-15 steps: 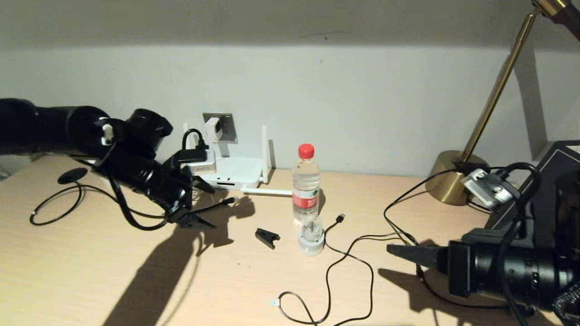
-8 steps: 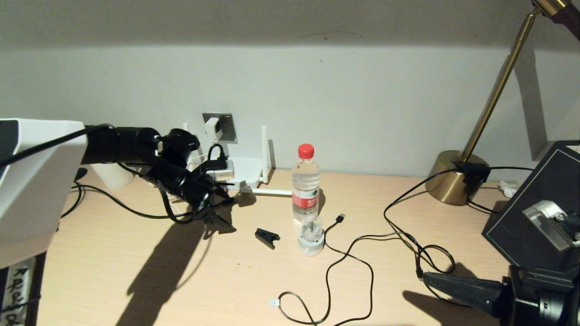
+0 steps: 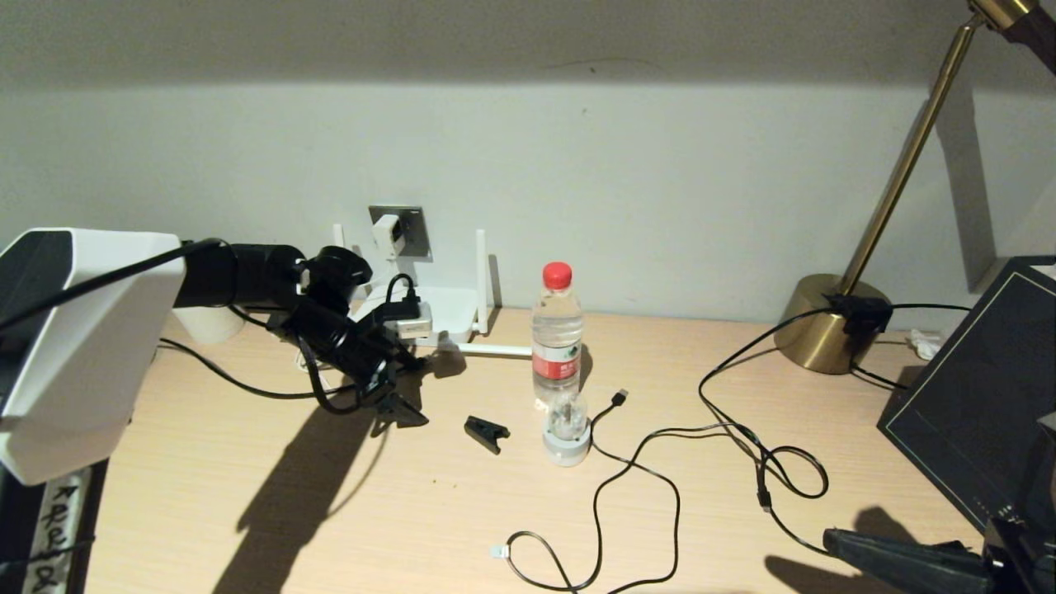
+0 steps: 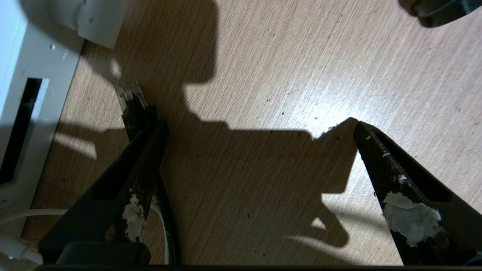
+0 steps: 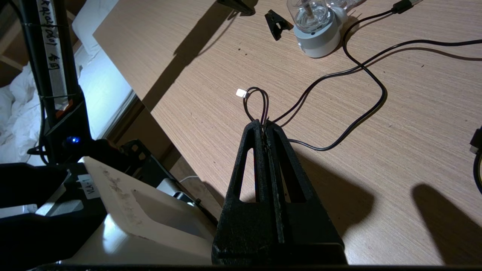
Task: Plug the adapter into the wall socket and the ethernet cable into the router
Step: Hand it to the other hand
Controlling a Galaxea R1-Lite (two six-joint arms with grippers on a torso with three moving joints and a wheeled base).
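Right gripper (image 3: 833, 539) withdrawn, fingers closed empty; left gripper (image 3: 408, 388) open, nearer: router (image 3: 437, 318) port just behind its fingertips.

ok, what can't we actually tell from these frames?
- Router port: head view, left claw blocks it; left wrist view, frame edge cuts it.
- Ethernet plug: hidden behind that claw, head view.
- Adapter in wall socket: head view, too small to judge seating.

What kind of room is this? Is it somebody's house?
Probably a bedroom or hotel-room desk, though I can't be sure. A brass lamp stands on a wooden desk against the wall, with a router and water bottle. White bedding shows beside the desk.
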